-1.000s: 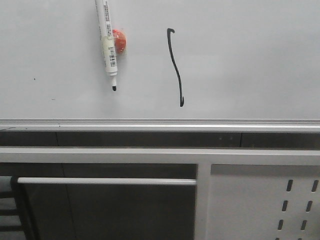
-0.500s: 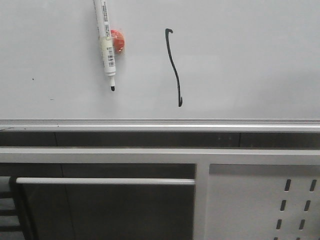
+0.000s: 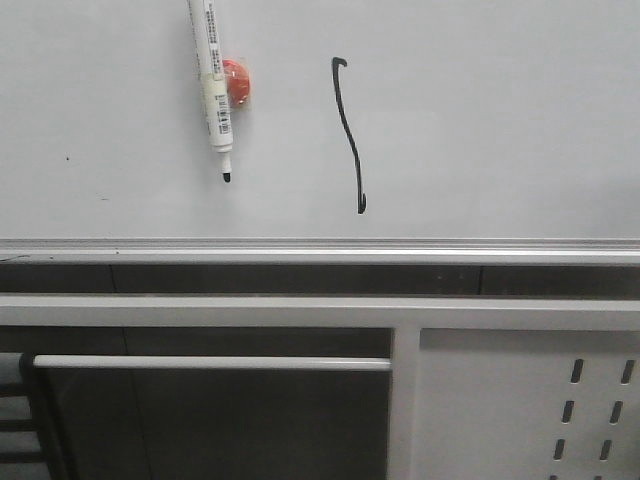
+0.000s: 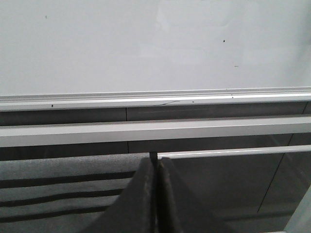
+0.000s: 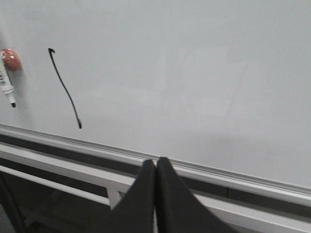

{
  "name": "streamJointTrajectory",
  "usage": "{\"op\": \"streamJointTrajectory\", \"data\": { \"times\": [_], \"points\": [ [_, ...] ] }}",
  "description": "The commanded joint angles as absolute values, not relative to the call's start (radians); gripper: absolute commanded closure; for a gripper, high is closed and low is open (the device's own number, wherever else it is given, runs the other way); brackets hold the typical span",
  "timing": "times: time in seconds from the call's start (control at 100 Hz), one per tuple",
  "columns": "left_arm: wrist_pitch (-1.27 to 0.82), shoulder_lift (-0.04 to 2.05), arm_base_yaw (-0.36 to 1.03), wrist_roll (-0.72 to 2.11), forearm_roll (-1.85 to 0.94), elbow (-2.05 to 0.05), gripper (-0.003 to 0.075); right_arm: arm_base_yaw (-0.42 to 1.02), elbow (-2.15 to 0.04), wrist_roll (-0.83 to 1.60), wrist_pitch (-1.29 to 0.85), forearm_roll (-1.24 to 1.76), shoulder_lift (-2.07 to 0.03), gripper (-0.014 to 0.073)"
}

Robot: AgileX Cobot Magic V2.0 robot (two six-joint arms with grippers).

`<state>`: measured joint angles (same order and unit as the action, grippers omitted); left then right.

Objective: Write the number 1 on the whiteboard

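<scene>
Front view: the whiteboard (image 3: pixel 480 120) fills the upper half of the field, bounded below by its silver aluminium edge strip (image 3: pixel 320 248). The number 1 (image 3: pixel 348 132) stands on the board a little right of centre: a thin black, slightly wavy vertical stroke with a small hook at its top and a short tick at its bottom, ending above the edge strip. To its left a white marker pen (image 3: pixel 214 85) hangs nearly upright against the board, black tip down, with an orange-red round piece (image 3: pixel 238 82) just beside its barrel on the stroke's side; pen and stroke are apart. Tiny dark specks (image 3: pixel 68 157) mark the board farther left. Below the strip run a dark gap, a white frame rail (image 3: pixel 200 310), a thin white bar (image 3: pixel 210 363), and at lower right a white metal panel with oval slots (image 3: pixel 590 410).

Left wrist view: the left tool (image 4: pixel 156 194) has its two dark fingers pressed together with nothing between them, in front of the rails below the board.

Right wrist view: the right tool (image 5: pixel 155 194) is likewise closed and empty, its fingertips meeting near the edge strip; the number 1 (image 5: pixel 64 90) and the marker pen (image 5: pixel 7 87) lie well apart from it on the board.
</scene>
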<state>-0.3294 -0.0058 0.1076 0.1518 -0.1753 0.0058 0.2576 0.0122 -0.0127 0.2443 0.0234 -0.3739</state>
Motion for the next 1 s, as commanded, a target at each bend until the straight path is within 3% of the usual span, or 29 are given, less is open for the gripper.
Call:
{"op": "streamJointTrajectory", "data": {
  "times": [0.0,0.24,0.48,0.99],
  "points": [
    [-0.277,-0.032,0.107,0.142,-0.186,0.028,0.0738,0.192,0.040,-0.025,0.215,0.000,-0.295,0.0656],
    [-0.277,-0.032,0.107,0.142,-0.186,0.028,0.0738,-0.006,0.040,-0.031,-0.052,-0.071,-0.092,0.0656],
    [-0.277,-0.032,0.107,0.142,-0.186,0.028,0.0738,-0.030,0.040,-0.120,-0.309,-0.039,0.030,0.0656],
    [-0.277,-0.032,0.107,0.142,-0.186,0.028,0.0738,-0.030,0.040,-0.120,-0.307,-0.027,0.028,0.0656]
  ]
}}
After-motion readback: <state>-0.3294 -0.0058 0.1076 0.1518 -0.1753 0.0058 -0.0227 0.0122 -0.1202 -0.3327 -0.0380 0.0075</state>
